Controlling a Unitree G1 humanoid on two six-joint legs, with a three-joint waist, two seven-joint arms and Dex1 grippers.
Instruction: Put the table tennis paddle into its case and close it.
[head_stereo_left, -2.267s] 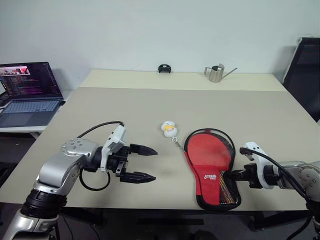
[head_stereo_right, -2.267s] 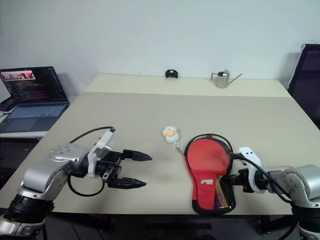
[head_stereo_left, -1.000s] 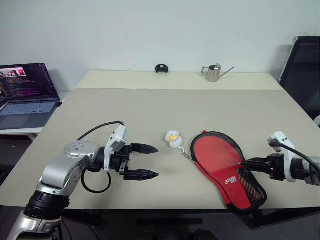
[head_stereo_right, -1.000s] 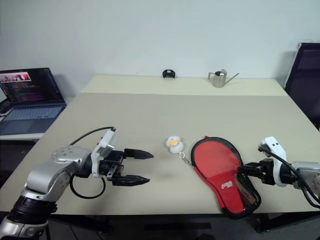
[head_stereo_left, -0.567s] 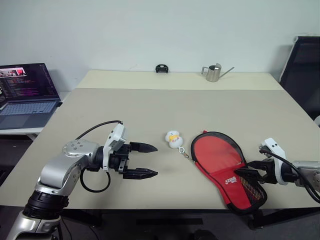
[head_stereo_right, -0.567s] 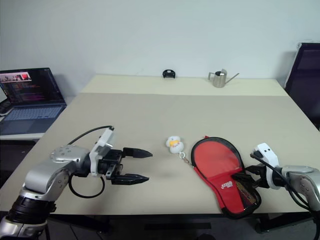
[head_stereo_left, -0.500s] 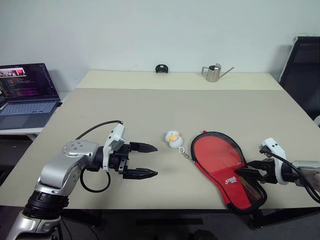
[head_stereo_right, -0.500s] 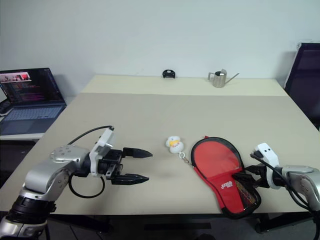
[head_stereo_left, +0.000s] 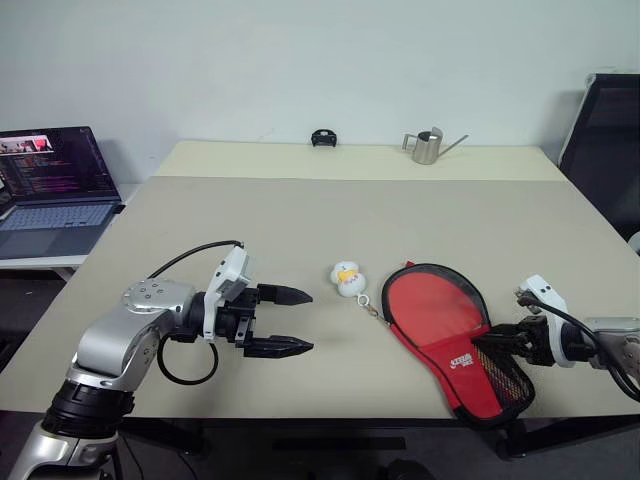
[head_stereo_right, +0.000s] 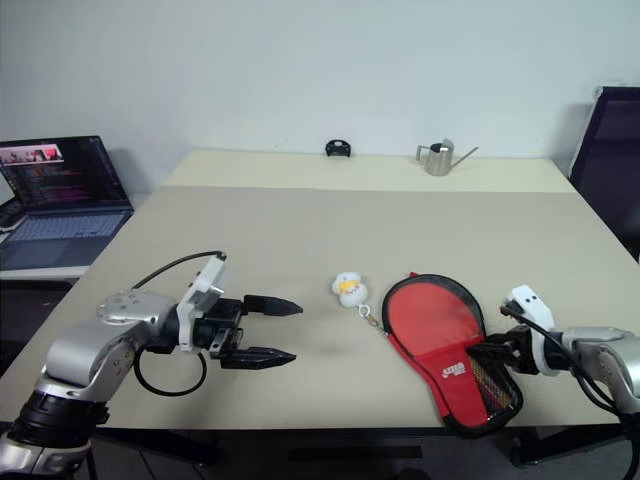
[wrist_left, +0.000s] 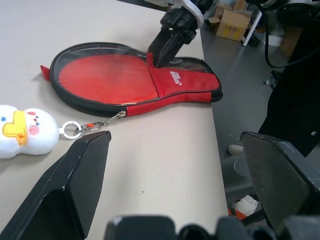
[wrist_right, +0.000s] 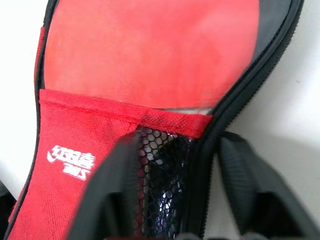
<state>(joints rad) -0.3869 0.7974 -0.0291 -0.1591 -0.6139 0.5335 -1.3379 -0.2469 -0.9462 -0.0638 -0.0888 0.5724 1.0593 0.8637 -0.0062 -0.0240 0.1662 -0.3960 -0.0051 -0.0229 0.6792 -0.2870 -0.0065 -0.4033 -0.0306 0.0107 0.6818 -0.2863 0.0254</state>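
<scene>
Lying flat near the front right edge of the beige table (head_stereo_left: 300, 215), the paddle-shaped red fabric zip case with black piping (head_stereo_left: 450, 335) shows a clear round window over the red rubber face of the table tennis paddle (head_stereo_left: 432, 305) inside, plus a white logo and a black mesh pocket (wrist_right: 162, 165) at its narrow end, which reaches the table's front edge. A small white-and-yellow plush charm (head_stereo_left: 347, 279) is chained to its zip. The right gripper (wrist_right: 172, 165) straddles the case's piped rim at the mesh pocket, fingers narrowed onto it. The left gripper (head_stereo_left: 290, 320) hovers spread wide, well apart, with bare tabletop between and behind.
</scene>
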